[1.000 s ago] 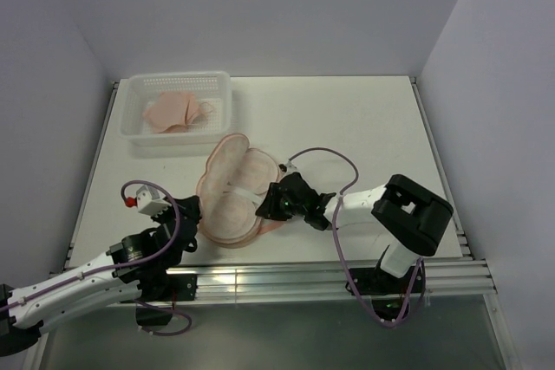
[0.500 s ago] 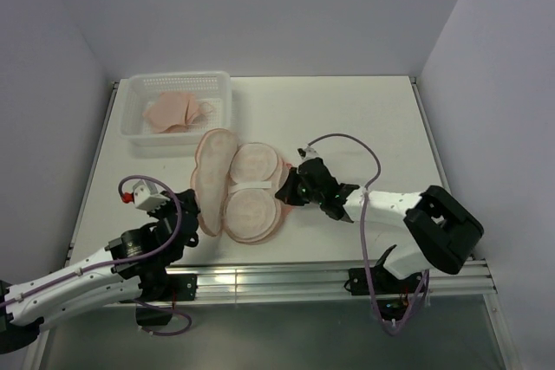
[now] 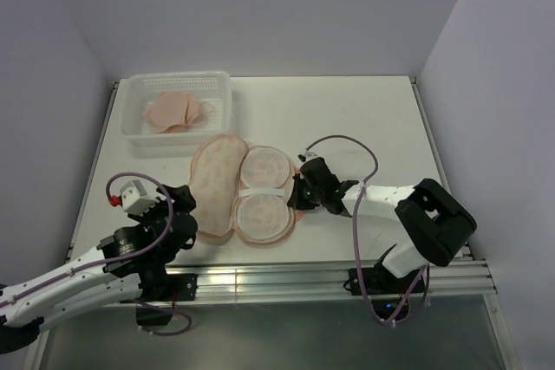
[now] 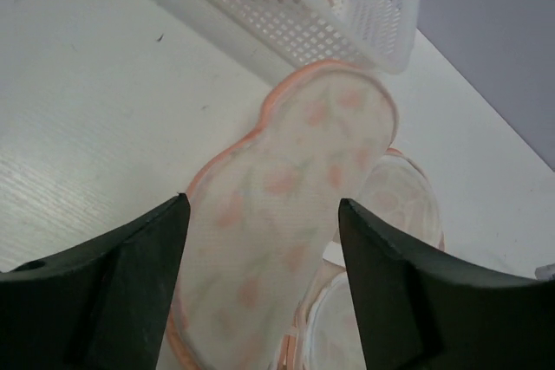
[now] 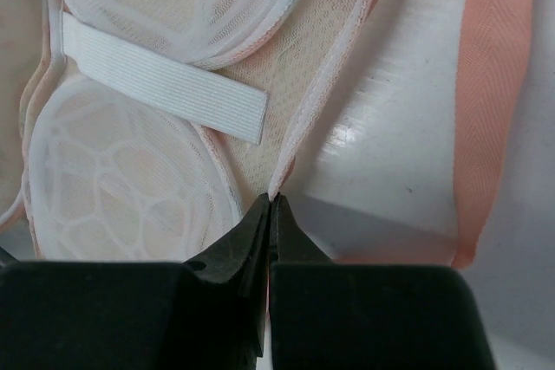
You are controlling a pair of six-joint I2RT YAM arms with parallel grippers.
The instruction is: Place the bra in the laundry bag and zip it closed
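The laundry bag lies spread open on the table. Its printed lid is flat on the left, and the half with two white mesh domes is on the right. The pale peach bra sits in the white basket. My left gripper is open just off the lid's left edge; in the left wrist view its gripper frames the lid without touching it. My right gripper is shut on the bag's thin pink rim beside the domes.
The white lattice basket stands at the back left, close behind the bag's lid, and shows in the left wrist view as well. A white elastic strap crosses between the domes. A peach band lies on the table right of the pinched rim.
The lid, held up a second ago, now lies flat to the left. My left gripper has let it go, opened and drawn back. My right gripper stays shut on the rim.
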